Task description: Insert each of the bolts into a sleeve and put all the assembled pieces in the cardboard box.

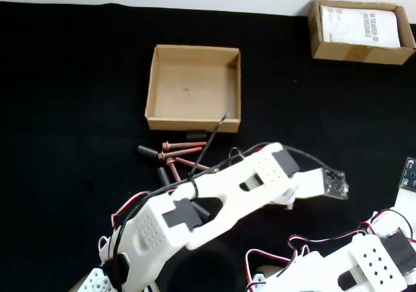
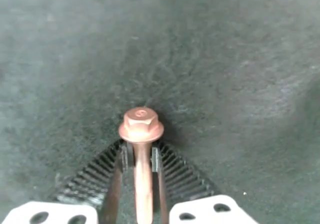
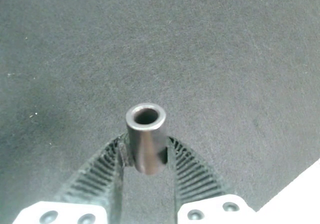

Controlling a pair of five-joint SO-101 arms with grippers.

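One open, empty cardboard box [image 1: 193, 87] sits on the black mat [image 1: 78, 110]. About four loose bolts [image 1: 184, 150] and three dark sleeves [image 1: 148, 151] lie just beside its near wall. The left gripper [image 2: 141, 154], nearly shut, clamps one copper bolt [image 2: 141, 126]. The right gripper [image 3: 146, 154], also nearly shut, pinches one grey sleeve [image 3: 146, 139].

Bolt [image 2: 142, 134] shank cut off by the bottom edge, between the fingers of the left gripper [image 2: 140, 156], sleeve [image 3: 146, 134] lower end hidden inside the right gripper [image 3: 146, 159] at bottom centre, high view centre, white arm [image 1: 224, 198] covering part of the loose bolts and sleeves [image 1: 184, 150], their count unclear
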